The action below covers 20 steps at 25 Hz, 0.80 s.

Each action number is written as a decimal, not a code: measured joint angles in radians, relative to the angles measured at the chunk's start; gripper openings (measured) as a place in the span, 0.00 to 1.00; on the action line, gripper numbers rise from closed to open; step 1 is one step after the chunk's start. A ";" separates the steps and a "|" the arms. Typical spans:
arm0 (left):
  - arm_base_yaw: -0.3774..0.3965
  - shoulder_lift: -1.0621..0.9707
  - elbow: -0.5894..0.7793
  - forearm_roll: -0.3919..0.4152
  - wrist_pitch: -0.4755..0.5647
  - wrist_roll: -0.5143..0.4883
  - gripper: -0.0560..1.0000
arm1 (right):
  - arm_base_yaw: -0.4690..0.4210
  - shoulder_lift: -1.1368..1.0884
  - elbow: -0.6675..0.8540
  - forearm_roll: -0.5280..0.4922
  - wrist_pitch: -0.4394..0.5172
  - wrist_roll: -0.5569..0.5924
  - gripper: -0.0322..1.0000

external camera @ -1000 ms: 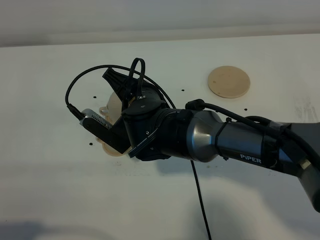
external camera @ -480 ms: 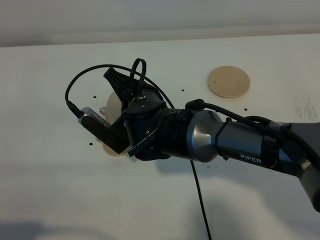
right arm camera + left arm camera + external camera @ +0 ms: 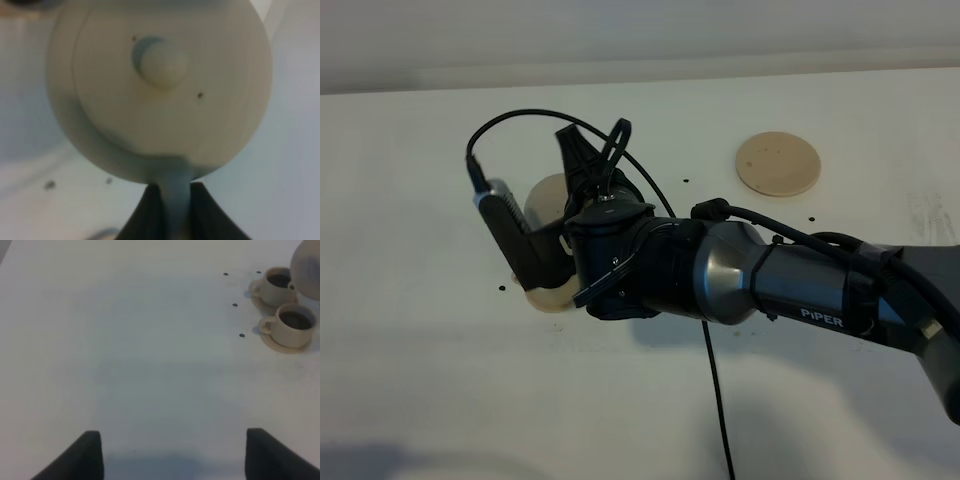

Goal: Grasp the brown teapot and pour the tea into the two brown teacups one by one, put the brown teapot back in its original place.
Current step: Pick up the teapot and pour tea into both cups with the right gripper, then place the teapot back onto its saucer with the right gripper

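My right gripper [image 3: 172, 200] is shut on the loop handle of the brown teapot [image 3: 160, 90]; its knobbed lid faces the right wrist camera. In the high view the right arm reaches across to the left, and the right gripper [image 3: 578, 168] holds the teapot [image 3: 546, 196] above the table, over the cups. The arm hides the two brown teacups there; only a small saucer's edge [image 3: 550, 297] shows. The left wrist view shows both teacups [image 3: 277, 284] [image 3: 292, 325] on their saucers, dark inside, with the blurred teapot [image 3: 307, 257] above them. My left gripper [image 3: 175, 460] is open and empty, away from the cups.
The wide flat beige saucer disc [image 3: 777, 163] lies bare at the back right of the white table [image 3: 440, 360]. A black cable [image 3: 720, 400] hangs from the right arm across the table's front. Small dark dots mark the tabletop.
My right wrist has rolled, swinging its camera from low left up to stand more upright. The teapot turned with it and sits at about the same height. The arm's position is otherwise the same.
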State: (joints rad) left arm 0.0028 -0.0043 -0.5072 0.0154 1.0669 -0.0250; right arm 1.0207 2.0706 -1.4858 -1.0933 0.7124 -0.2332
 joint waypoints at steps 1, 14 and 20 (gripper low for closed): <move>0.000 0.000 0.000 0.000 0.000 0.000 0.59 | -0.001 0.000 -0.001 0.009 0.000 0.050 0.12; 0.000 0.000 0.000 0.000 0.000 0.000 0.59 | -0.083 -0.078 -0.003 0.365 0.125 0.398 0.12; 0.000 0.000 0.000 0.000 0.000 0.000 0.59 | -0.100 -0.078 -0.003 0.549 0.135 0.402 0.12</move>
State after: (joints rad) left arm 0.0028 -0.0043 -0.5072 0.0154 1.0669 -0.0250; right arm 0.9205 1.9928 -1.4890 -0.5443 0.8476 0.1685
